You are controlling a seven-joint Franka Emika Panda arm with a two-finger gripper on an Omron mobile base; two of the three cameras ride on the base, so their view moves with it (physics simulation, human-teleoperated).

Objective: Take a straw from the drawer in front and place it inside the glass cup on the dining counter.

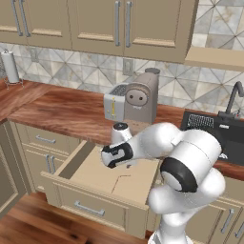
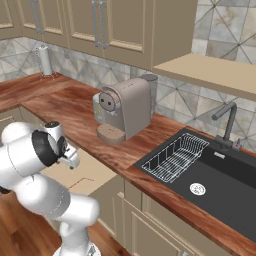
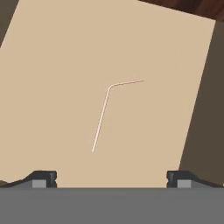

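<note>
A: What lies in the drawer (image 1: 138, 183)?
B: A straw (image 3: 104, 113), flat on its floor, gripper (image 3: 111, 179) above it.
A: And behind?
B: A coffee machine (image 1: 140, 97) on the worktop (image 1: 66, 114), sink (image 2: 215, 175) to its right.

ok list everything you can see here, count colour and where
straw: one, pale, lying flat on the drawer floor, bent near one end
drawer: one, beige, tan inside, pulled open under the worktop
coffee machine: one, grey-beige, on the worktop by the wall
toaster: one, pale, left of the coffee machine
paper towel roll: one, white, far left of the worktop
sink: one, black, right end, wire rack inside
tap: one, dark, behind the sink
gripper: one, dark tips, open above the straw
</note>
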